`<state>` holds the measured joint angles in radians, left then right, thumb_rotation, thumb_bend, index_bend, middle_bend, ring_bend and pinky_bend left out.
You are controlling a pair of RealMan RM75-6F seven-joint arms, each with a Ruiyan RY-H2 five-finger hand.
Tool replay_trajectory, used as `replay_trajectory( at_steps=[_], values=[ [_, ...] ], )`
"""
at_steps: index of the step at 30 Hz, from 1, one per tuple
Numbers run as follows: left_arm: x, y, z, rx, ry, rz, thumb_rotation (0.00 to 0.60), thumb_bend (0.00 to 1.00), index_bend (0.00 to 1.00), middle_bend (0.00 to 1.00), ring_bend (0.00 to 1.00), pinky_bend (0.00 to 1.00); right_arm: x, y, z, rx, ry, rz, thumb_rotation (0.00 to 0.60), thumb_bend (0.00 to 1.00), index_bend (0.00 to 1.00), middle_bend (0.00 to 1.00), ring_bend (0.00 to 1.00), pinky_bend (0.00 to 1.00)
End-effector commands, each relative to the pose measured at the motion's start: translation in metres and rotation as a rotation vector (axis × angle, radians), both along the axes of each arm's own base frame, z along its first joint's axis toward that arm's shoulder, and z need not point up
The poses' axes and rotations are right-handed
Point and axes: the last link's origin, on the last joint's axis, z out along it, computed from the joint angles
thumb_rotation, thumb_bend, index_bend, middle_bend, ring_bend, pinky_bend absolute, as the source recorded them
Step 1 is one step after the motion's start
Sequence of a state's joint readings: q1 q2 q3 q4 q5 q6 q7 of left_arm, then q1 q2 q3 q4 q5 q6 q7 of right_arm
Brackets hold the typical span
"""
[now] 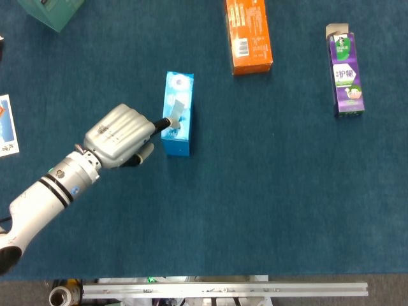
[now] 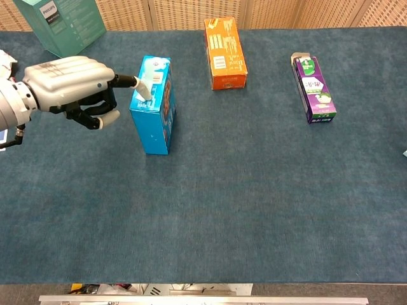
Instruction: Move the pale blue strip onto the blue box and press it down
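A dark blue tabletop carries the upright blue box. The pale blue strip is seen on its top, seemingly pressed by one extended finger of the left hand, whose other fingers are curled, gripping nothing.

"PHILIPS" — on teal box

Head cam looks straight down on the dark blue felt table, from high up; metal rail at robot's edge shows at bottom. Chest cam sits lower, tilted forward, so far wicker wall appears at top. Both share the standing blue box, flat orange carton, purple carton & silver left hand.
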<state>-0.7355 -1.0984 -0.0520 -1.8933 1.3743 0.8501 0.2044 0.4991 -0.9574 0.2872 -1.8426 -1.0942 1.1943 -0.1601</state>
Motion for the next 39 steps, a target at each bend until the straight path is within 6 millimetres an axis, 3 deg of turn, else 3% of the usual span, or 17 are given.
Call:
replay_trajectory(
  at_steps=[1, 13, 24, 29, 34, 39],
  values=[
    [0.0, 0.0, 0.002, 0.004, -0.003, 0.002, 0.6, 0.52, 0.21, 0.88, 0.89, 0.85, 0.0, 0.0, 0.0, -0.001, -0.001, -0.001, 0.6, 0.44, 0.45, 0.91, 0.97, 1.0],
    [-0.004, 0.002, 0.005, 0.015, 0.002, 0.013, 0.6, 0.52, 0.21, 0.88, 0.89, 0.85, 0.0, 0.0, 0.001, -0.002, -0.001, -0.001, 0.6, 0.44, 0.45, 0.91, 0.98, 1.0],
    [-0.02, -0.005, 0.032, 0.096, -0.043, 0.057, 0.6, 0.52, 0.21, 0.86, 0.87, 0.85, -0.008, 0.007, 0.006, -0.016, 0.003, -0.022, 0.6, 0.44, 0.45, 0.91, 0.97, 1.0],
    [-0.045, -0.008, 0.049, 0.186, -0.058, 0.132, 0.6, 0.52, 0.21, 0.77, 0.76, 0.83, -0.024, 0.02, 0.01, -0.016, 0.017, -0.078, 0.6, 0.44, 0.45, 0.89, 0.92, 1.0],
    [-0.082, -0.015, 0.068, 0.306, -0.051, 0.239, 0.6, 0.52, 0.21, 0.61, 0.59, 0.7, -0.047, 0.038, 0.015, -0.025, 0.059, -0.137, 0.6, 0.44, 0.45, 0.79, 0.81, 1.0],
    [-0.115, -0.028, 0.078, 0.414, -0.071, 0.334, 0.6, 0.46, 0.21, 0.47, 0.42, 0.54, -0.063, 0.061, 0.02, -0.027, 0.108, -0.168, 0.6, 0.37, 0.44, 0.65, 0.62, 0.8]
  ],
)
